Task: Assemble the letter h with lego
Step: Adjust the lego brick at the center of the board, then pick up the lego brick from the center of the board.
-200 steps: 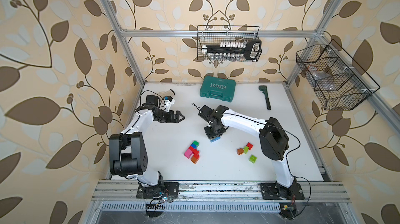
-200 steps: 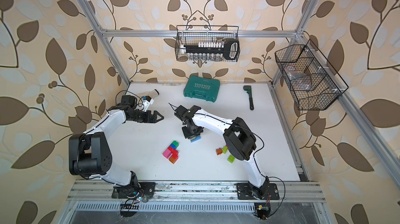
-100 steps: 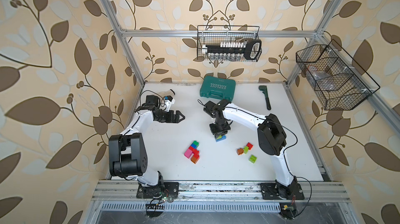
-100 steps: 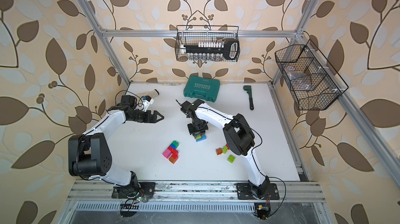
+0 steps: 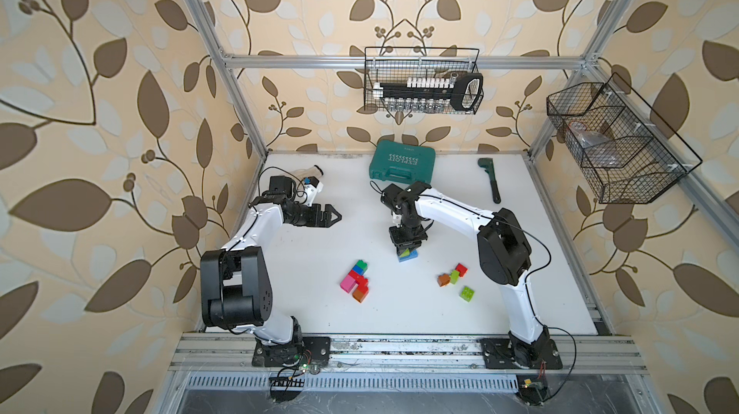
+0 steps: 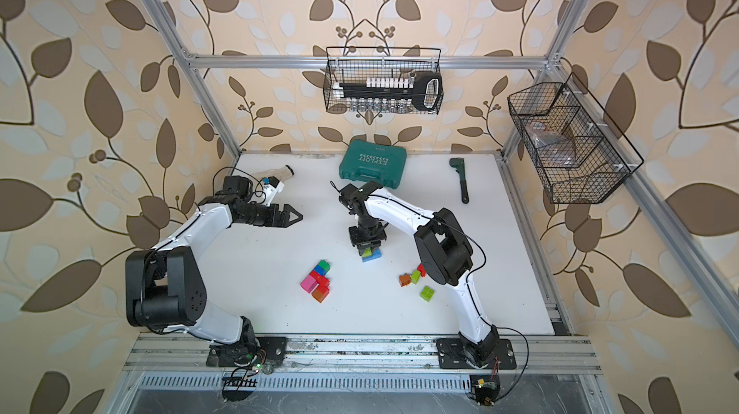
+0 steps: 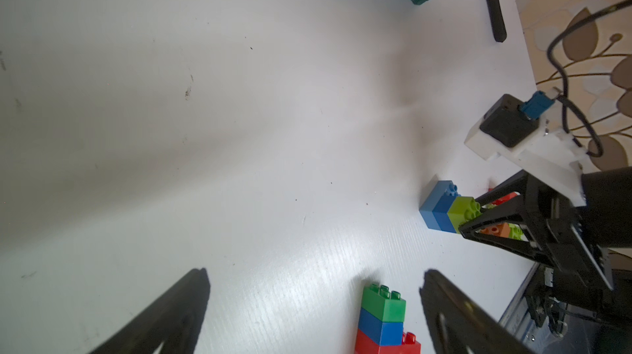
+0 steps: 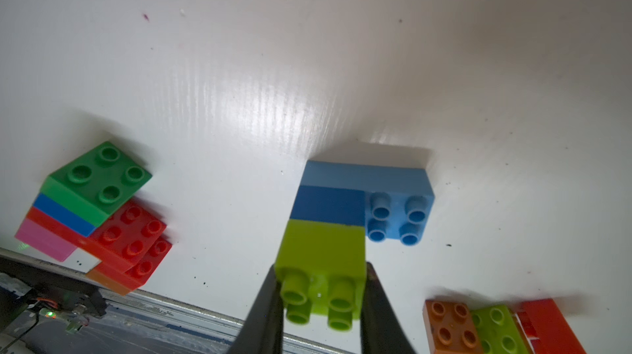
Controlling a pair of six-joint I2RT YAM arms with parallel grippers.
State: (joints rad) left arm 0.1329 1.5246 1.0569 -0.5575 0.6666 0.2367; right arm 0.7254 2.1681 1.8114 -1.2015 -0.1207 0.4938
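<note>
**A:** Right gripper (image 8: 321, 268). What are the fingers doing?

**B:** Both black fingers (image 8: 270, 304) are pressed on opposite sides of a lime brick (image 8: 321, 249). Clamped, no gap showing. The brick's studs face the wrist camera.

**A:** What's under the lime one?

**B:** A dark blue brick (image 8: 328, 205) sits directly beneath. That one is on one half of a longer light blue brick (image 8: 366, 173), and the other half shows four bare studs. The light blue base looks to rest on the white table (image 5: 312, 312), with its shadow tight against the edge.

**A:** Where is the stack, seen from above?

**B:** Mid-table in both top views, straight below the right wrist.

**A:** Left gripper (image 7: 314, 273)?

**B:** Fingers spread wide, with table and the green, blue and red bricks of a cluster showing between them, beyond the fingertips. It hangs over the left side of the table, pointed toward the right arm and well apart from every brick.

**A:** Other lego?

**B:** Two groups.
- There's a joined cluster (image 5: 356, 280) nearer the front rail than the held stack. It has a green brick (image 8: 99, 178) on top, then blue, then red, with pink and orange at the bottom.
- On the right arm's side, an orange brick (image 5: 444, 280), a second lime brick (image 5: 454, 275) and a red brick (image 5: 461, 269) touch in a short row.
- A lone lime brick (image 5: 466, 294) lies just beside that row, toward the front.

**A:** Anything beyond the bricks?

**B:** A teal case (image 5: 402, 160) lies against the back edge. A dark wrench (image 5: 490, 180) lies near it on the right side.
</note>
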